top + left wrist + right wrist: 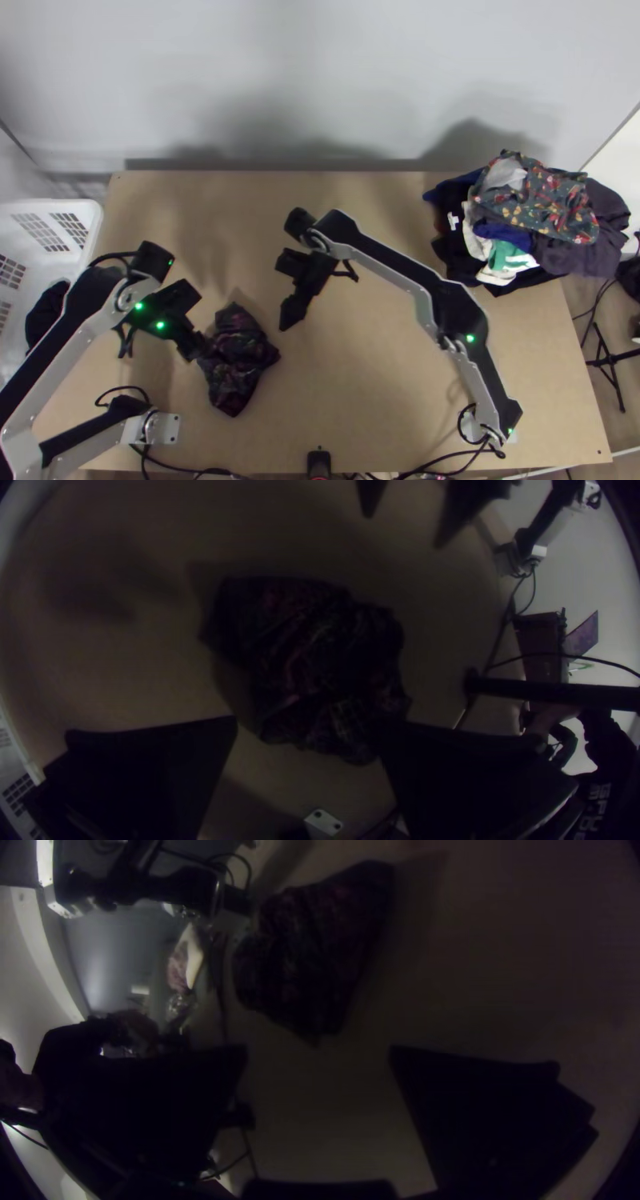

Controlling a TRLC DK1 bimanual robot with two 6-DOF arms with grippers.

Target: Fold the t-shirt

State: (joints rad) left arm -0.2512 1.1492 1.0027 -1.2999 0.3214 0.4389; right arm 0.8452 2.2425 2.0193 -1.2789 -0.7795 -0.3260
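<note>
The bunched t-shirt [238, 360] lies between the left gripper [194, 347] and right gripper [292, 314], both spread.

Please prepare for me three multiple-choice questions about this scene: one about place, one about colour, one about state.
1. Where is the mixed heap of coloured clothes?
A) At the far right corner of the light wooden table
B) At its near left corner
C) At its centre

2. What colour is the plastic basket with grid openings?
A) Red
B) Green
C) White

3. How does the dark, reddish-patterned cloth lie?
A) Spread flat
B) Bunched
C) Neatly folded

1 A: the top view shows it there.
2 C: its rim is white.
3 B: it lies crumpled, with uneven edges.
</note>
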